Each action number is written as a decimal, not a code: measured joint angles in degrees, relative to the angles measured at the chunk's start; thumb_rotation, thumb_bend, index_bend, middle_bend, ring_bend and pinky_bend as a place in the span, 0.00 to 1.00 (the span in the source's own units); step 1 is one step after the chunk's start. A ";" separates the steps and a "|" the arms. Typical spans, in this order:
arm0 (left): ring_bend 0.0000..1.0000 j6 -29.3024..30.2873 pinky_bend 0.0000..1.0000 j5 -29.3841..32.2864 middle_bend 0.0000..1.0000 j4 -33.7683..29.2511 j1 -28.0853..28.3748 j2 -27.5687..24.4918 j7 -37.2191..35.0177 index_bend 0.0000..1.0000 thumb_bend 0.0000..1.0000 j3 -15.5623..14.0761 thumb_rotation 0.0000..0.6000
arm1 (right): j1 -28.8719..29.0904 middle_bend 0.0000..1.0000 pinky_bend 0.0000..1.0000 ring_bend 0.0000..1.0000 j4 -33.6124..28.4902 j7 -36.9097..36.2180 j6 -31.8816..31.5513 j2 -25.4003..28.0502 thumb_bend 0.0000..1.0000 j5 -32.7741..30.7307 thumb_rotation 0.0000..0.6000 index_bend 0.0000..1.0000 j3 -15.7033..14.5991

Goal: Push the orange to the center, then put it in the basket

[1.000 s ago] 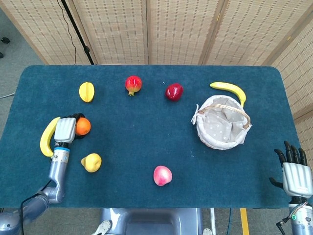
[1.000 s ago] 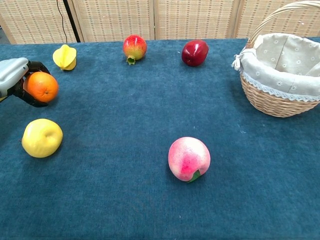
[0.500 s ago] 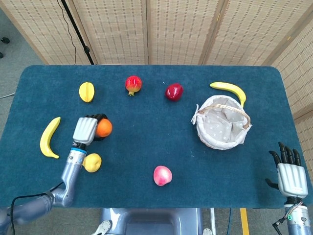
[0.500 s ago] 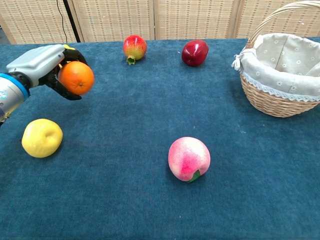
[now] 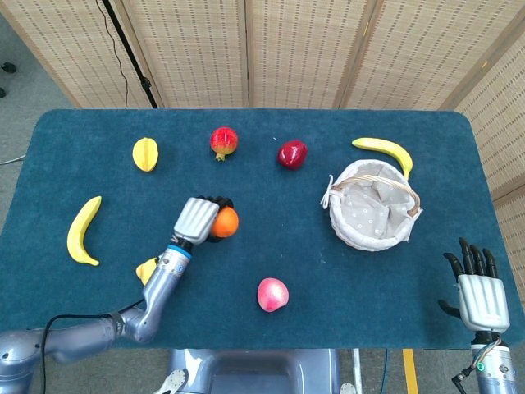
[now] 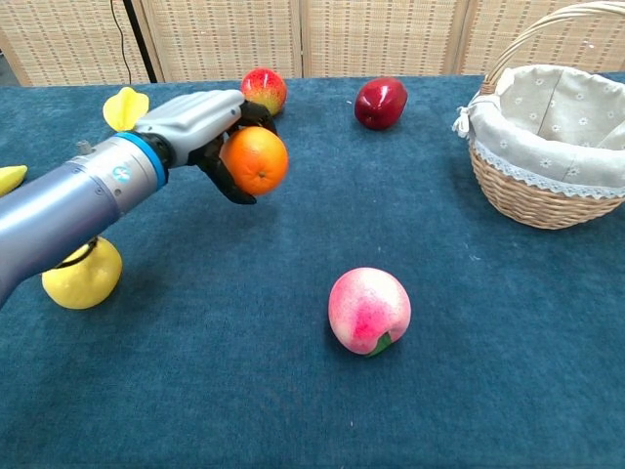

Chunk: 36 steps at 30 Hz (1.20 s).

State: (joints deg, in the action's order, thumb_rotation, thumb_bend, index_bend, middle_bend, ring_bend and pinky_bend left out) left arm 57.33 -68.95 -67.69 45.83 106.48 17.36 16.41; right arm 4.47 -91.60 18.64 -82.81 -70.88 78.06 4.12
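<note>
My left hand (image 5: 197, 220) has its dark fingers curled round the orange (image 5: 225, 222), gripping it from the left side. In chest view the hand (image 6: 195, 122) and orange (image 6: 254, 160) look lifted off the cloth, can't tell for sure. Orange sits near the tabletop (image 5: 246, 271) middle, a bit left of centre, well apart from the basket (image 5: 373, 205).

My right hand (image 5: 479, 289) is at the front right corner, just inside the edge, fingers spread & straight, holding nothing.

Basket is toward the right edge, lined w/ pale dotted cloth, handle lying over it; in chest view its wicker wall (image 6: 532, 200) shows.

Other fruit:
- banana (image 5: 385, 151) just beside the basket, back right
- 2nd banana (image 5: 82, 230) near left edge
- starfruit (image 5: 145, 153) back left
- pomegranate (image 5: 223, 141) near back edge, left of middle
- red apple (image 5: 292, 153) near back edge, abt middle
- peach (image 5: 272, 294) near front edge, middle
- yellow apple (image 5: 148, 269) front left, partly hidden under my left forearm; clearer in chest view (image 6: 83, 278)
</note>
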 measured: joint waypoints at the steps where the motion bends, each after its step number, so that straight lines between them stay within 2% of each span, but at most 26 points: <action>1: 0.48 -0.27 0.49 0.11 0.50 0.04 0.46 0.62 0.25 0.64 0.26 0.03 1.00 | -0.01 0.01 0.01 0.02 0.01 -0.02 0.03 0.00 0.00 -0.02 1.00 0.21 -0.01; 14: 0.47 -3.62 0.49 1.93 0.49 1.71 5.05 5.71 2.28 0.63 0.26 0.87 1.00 | -0.48 0.02 0.01 0.02 0.00 -0.66 -0.16 0.25 0.00 0.02 1.00 0.22 -0.26; 19: 0.44 -5.63 0.49 2.52 0.46 3.03 6.16 6.78 1.00 0.61 0.23 0.81 1.00 | -0.49 0.02 0.01 0.02 -0.15 -0.70 -0.28 0.30 0.00 0.20 1.00 0.22 -0.20; 22: 0.36 -6.29 0.42 2.14 0.35 3.47 6.51 7.02 0.05 0.52 0.15 0.29 1.00 | -0.52 0.02 0.01 0.02 -0.21 -0.61 -0.34 0.31 0.00 0.30 1.00 0.22 -0.23; 24: 0.27 -7.07 0.32 1.84 0.23 3.29 6.62 6.73 -0.55 0.40 0.08 -0.21 1.00 | -0.53 0.02 0.01 0.02 -0.24 -0.55 -0.29 0.32 0.00 0.26 1.00 0.22 -0.25; 29: 0.07 -8.90 0.14 1.82 0.03 1.11 6.74 4.47 -0.36 0.13 0.01 -1.34 1.00 | -0.59 0.02 0.01 0.02 -0.13 -0.77 -0.18 0.26 0.00 0.14 1.00 0.22 -0.25; 32: 0.00 -9.72 0.09 2.88 0.00 -0.89 6.73 3.03 1.13 0.06 0.00 -1.78 1.00 | -0.61 0.02 0.01 0.02 -0.05 -0.89 -0.13 0.23 0.00 0.17 1.00 0.22 -0.26; 36: 0.00 -10.11 0.08 4.74 0.00 -3.83 6.61 1.22 2.93 0.03 0.00 -2.08 1.00 | -0.60 0.02 0.01 0.02 -0.02 -0.87 -0.11 0.24 0.00 0.16 1.00 0.22 -0.20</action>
State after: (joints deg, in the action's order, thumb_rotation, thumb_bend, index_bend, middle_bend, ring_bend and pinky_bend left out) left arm 47.21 -64.21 -71.51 52.44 107.70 20.30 14.33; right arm 3.88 -91.61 17.77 -82.92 -70.65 78.22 3.91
